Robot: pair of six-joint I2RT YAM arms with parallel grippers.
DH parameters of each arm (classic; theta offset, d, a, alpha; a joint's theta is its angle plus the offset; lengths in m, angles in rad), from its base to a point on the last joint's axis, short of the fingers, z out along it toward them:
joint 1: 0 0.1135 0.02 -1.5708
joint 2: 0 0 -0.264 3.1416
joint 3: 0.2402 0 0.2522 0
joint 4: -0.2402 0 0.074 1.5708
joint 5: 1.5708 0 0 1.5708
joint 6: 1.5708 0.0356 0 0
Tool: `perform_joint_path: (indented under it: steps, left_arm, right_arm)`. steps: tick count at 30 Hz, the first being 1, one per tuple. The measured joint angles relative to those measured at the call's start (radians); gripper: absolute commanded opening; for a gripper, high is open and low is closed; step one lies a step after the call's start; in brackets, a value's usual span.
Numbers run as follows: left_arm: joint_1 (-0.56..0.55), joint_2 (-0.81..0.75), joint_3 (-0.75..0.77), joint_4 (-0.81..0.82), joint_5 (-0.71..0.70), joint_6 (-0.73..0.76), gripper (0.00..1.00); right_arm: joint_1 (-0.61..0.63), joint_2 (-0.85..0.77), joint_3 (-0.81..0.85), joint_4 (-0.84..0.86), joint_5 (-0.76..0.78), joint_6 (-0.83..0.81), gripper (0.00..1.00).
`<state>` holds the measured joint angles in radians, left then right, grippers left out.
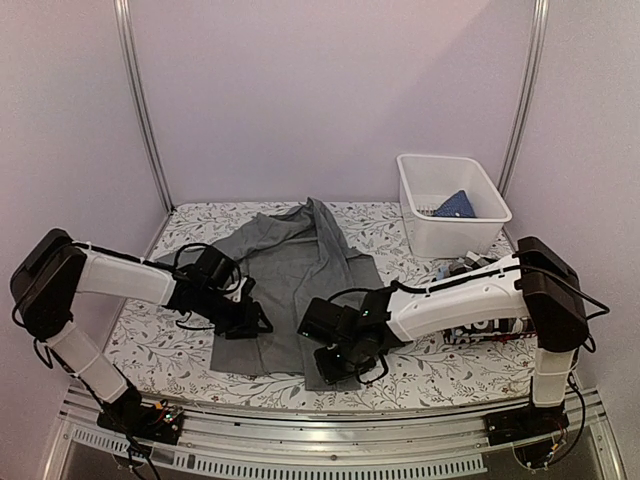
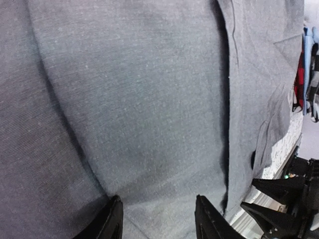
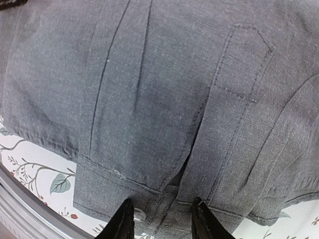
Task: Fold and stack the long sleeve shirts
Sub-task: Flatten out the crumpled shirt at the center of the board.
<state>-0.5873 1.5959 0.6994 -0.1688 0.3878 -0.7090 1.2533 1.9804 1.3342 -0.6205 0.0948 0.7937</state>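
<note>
Grey shirt (image 1: 285,275) laid out, creased, bunched at far end.

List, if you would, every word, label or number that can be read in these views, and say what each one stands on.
No text can be quoted with confidence.
White lettering on the dark garment under the right arm: partly covered and too blurred to read.
Grey shirt: no print or label visible in any view.
White bin and floral table cover: no writing visible.
</note>
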Motion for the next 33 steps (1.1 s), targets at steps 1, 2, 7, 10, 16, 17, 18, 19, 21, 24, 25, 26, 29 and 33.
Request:
perform_joint_path:
  steps: [1,2,7,10,16,17,18,19,21,24,25,26,29,33]
  left_arm:
    - [0.011,-0.01,-0.011,0.002,-0.006,-0.001,0.48]
    - [0.02,-0.019,-0.019,0.002,-0.012,-0.003,0.48]
    - [0.069,-0.069,-0.07,0.007,-0.039,-0.014,0.46]
    - [0.088,-0.095,-0.089,-0.002,-0.058,-0.014,0.46]
    - [0.098,-0.11,-0.095,-0.016,-0.081,-0.013,0.45]
    - [0.098,-0.111,-0.095,-0.017,-0.082,-0.013,0.44]
    - [0.099,-0.112,-0.096,-0.016,-0.082,-0.013,0.44]
    - [0.099,-0.113,-0.097,-0.017,-0.082,-0.013,0.44]
    - [0.1,-0.116,-0.099,-0.018,-0.082,-0.013,0.44]
    - [0.1,-0.117,-0.099,-0.02,-0.082,-0.009,0.44]
    - [0.1,-0.118,-0.099,-0.021,-0.082,-0.008,0.44]
    - [0.1,-0.12,-0.1,-0.024,-0.082,-0.006,0.44]
    - [0.1,-0.128,-0.105,-0.03,-0.083,0.001,0.44]
    - [0.101,-0.135,-0.111,-0.03,-0.082,0.004,0.44]
  right_arm:
    - [0.003,0.007,0.009,-0.008,0.001,0.0,0.24]
    - [0.005,0.016,0.022,-0.016,0.003,0.001,0.19]
    - [0.013,0.039,0.056,-0.036,0.009,-0.002,0.12]
    - [0.015,0.04,0.08,-0.079,0.019,-0.005,0.39]
    - [0.021,0.04,0.119,-0.136,0.026,0.0,0.69]
    - [0.023,0.04,0.122,-0.142,0.026,0.0,0.7]
    - [0.025,0.04,0.13,-0.151,0.026,0.0,0.72]
    - [0.029,0.04,0.14,-0.157,0.026,0.003,0.74]
    - [0.037,0.044,0.178,-0.174,0.027,0.005,0.79]
    - [0.055,0.069,0.259,-0.184,0.029,0.011,0.81]
    - [0.061,0.085,0.288,-0.186,0.03,0.014,0.81]
    - [0.065,0.101,0.309,-0.187,0.031,0.016,0.81]
    - [0.074,0.161,0.344,-0.187,0.03,0.023,0.8]
    - [0.077,0.217,0.345,-0.191,0.027,0.032,0.69]
